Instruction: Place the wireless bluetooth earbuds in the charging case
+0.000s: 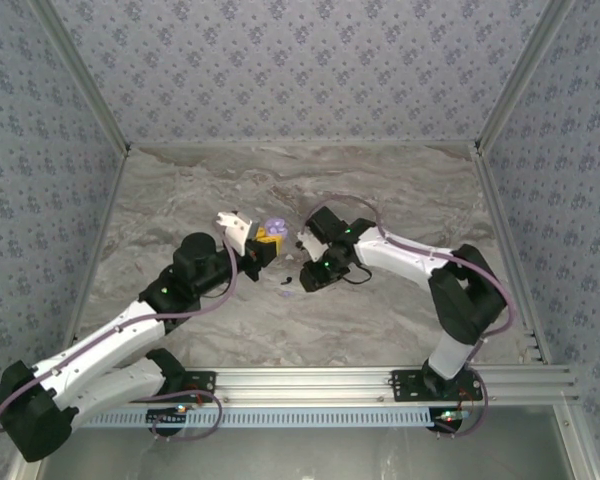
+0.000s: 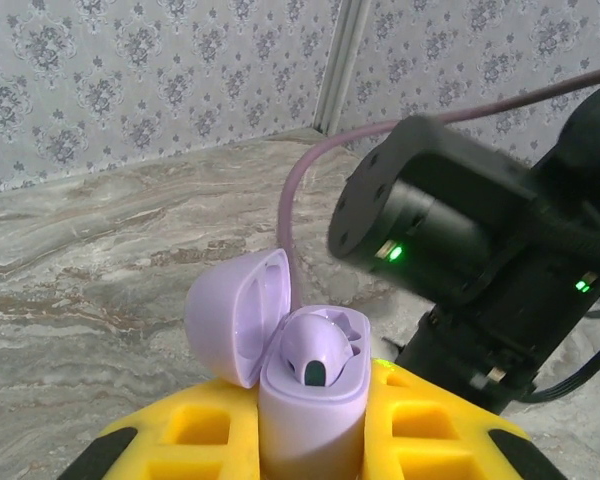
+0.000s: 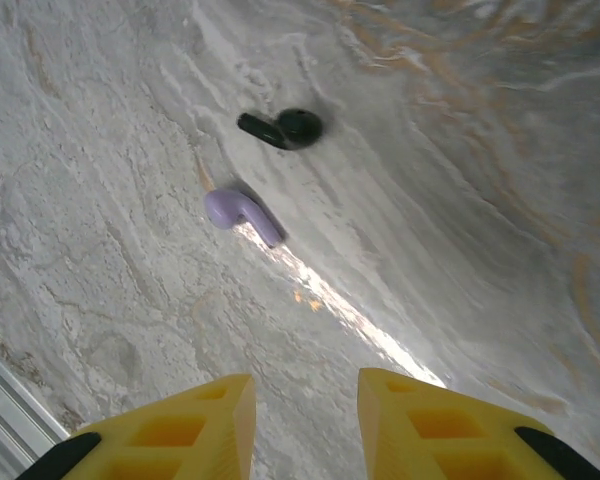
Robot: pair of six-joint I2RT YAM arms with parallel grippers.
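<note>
Marble top (image 3: 480,200): left pincer (image 2: 312,438) clamps open case (image 2: 315,405), seated earbud (image 2: 315,350) inside; right pincer (image 3: 305,400) parted, empty, over loose earbud (image 3: 238,213)

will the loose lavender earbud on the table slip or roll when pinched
Probably light: the lavender earbud is tiny beside the right tool. Its rounded smooth shell may slip if pinched off-centre. The stem lying flat likely stops rolling.

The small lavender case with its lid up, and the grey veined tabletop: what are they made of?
The small lavender case: probably moulded plastic, smooth satin finish with soft highlights. The grey veined tabletop: marble look; stone or printed sheet, cannot tell.
</note>
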